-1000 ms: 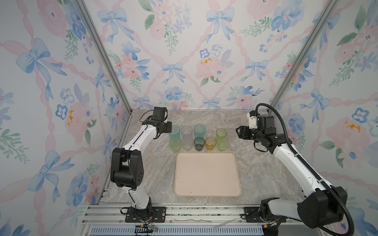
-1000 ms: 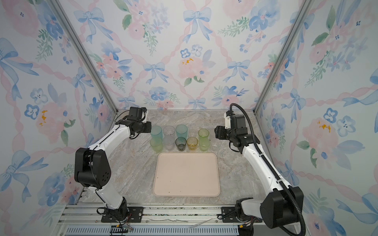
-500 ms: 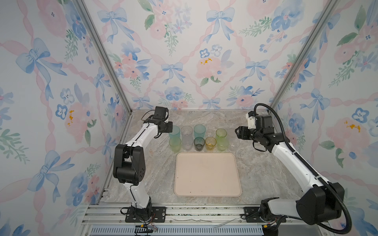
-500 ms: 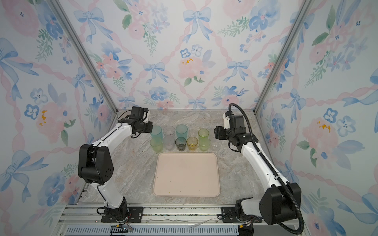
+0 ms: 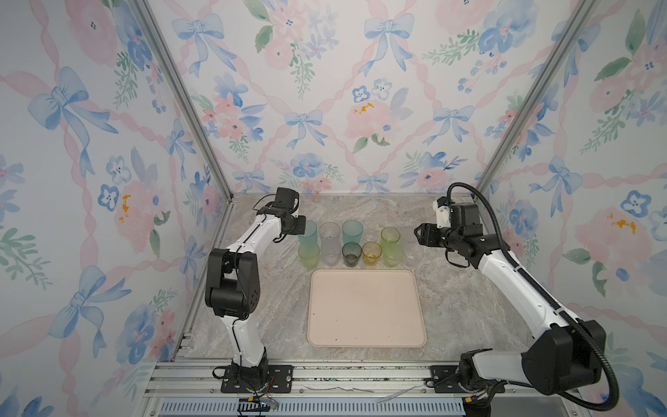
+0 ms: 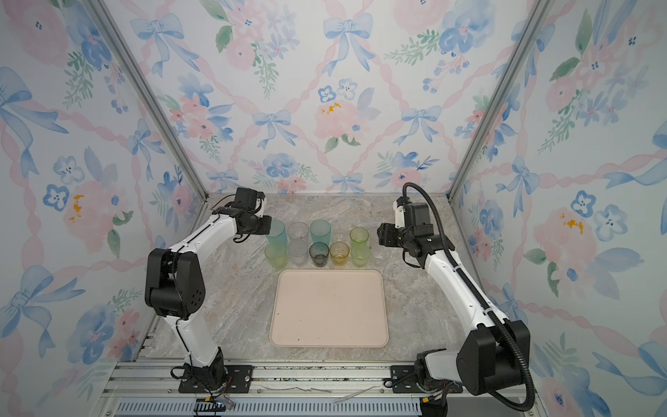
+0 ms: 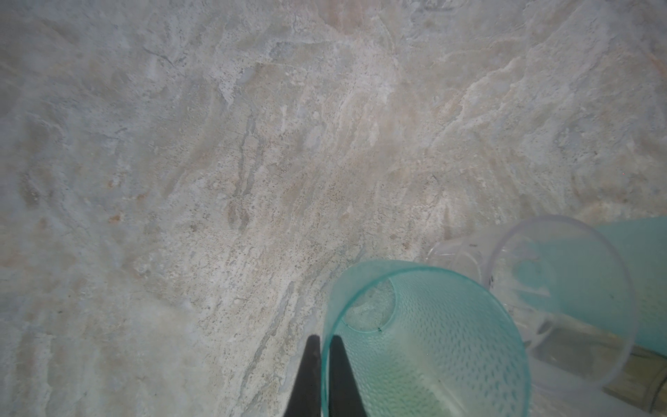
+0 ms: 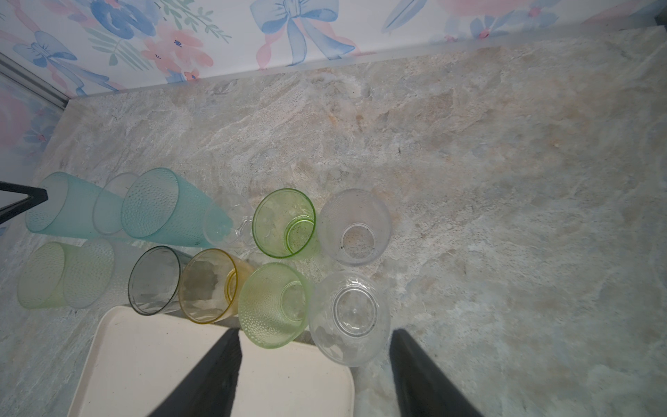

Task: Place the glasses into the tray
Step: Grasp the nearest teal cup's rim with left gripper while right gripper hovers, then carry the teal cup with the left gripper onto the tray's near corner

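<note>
- Left wrist view: my left claw (image 7: 325, 341) is pinching shut on the rim of the tall translucent teal tumbler (image 7: 426, 343), one finger inside the wall and one outside.
- That tumbler is standing at the left end of the back row on the marbled worktop (image 5: 274, 307). The large flat cream-beige rectangular tray (image 5: 364, 310) is lying nearer my base and to its right, holding no glass yet.
- My right claw (image 8: 315, 334) is hovering wide open and empty by the clear ribbed tumbler (image 8: 350, 317) at the right end.
</note>
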`<state>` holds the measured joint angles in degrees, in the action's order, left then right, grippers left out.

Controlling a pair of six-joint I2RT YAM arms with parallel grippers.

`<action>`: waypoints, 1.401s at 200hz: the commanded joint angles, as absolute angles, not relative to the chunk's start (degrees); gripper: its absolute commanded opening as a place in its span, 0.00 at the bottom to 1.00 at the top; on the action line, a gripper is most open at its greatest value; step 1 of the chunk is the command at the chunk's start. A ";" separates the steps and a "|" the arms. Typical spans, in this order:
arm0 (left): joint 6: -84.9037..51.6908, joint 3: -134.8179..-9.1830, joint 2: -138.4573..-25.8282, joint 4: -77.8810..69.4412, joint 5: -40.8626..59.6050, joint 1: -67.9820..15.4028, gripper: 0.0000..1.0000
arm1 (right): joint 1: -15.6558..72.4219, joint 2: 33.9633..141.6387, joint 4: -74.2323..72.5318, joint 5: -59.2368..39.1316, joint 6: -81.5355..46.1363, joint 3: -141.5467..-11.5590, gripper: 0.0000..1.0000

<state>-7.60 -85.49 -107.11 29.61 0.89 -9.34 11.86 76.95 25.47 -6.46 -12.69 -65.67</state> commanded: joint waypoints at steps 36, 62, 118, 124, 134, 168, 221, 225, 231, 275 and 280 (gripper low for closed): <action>-6.24 -86.73 -106.21 30.42 -2.47 -9.23 0.00 | 12.25 77.22 25.31 -6.55 -13.51 -67.41 0.68; -6.11 -87.00 -101.48 30.32 -5.21 -8.88 0.00 | 12.39 76.51 25.40 -6.79 -13.63 -67.41 0.68; -4.93 -84.91 -84.36 30.54 -7.87 -11.33 0.00 | 13.62 74.36 25.40 -6.81 -14.52 -65.91 0.68; -4.92 -84.10 -82.35 30.56 -7.54 -11.86 0.00 | 13.89 74.04 25.49 -6.68 -14.57 -65.73 0.68; -5.32 -82.81 -79.27 31.49 -6.05 -12.50 0.00 | 14.44 73.59 25.49 -6.46 -14.75 -65.44 0.68; -8.19 -77.18 -70.92 38.55 -2.07 -17.56 0.00 | 16.99 72.64 26.27 -5.57 -15.02 -65.39 0.68; -13.73 -70.86 -62.29 50.76 -4.53 -32.41 0.00 | 23.27 71.92 28.30 -2.22 -15.31 -65.61 0.68; -14.12 -70.57 -61.96 51.49 -4.61 -33.12 0.00 | 23.69 71.83 28.30 -1.89 -15.37 -65.49 0.68; -14.51 -70.05 -61.62 52.49 -4.69 -33.93 0.00 | 24.31 71.73 28.26 -1.55 -15.53 -65.35 0.68; -18.61 -66.34 -62.44 57.92 -6.55 -38.93 0.00 | 28.19 71.46 29.11 0.08 -15.84 -65.30 0.68; -19.26 -65.71 -62.34 57.76 -6.35 -39.45 0.00 | 28.49 71.36 29.37 0.28 -15.79 -65.34 0.68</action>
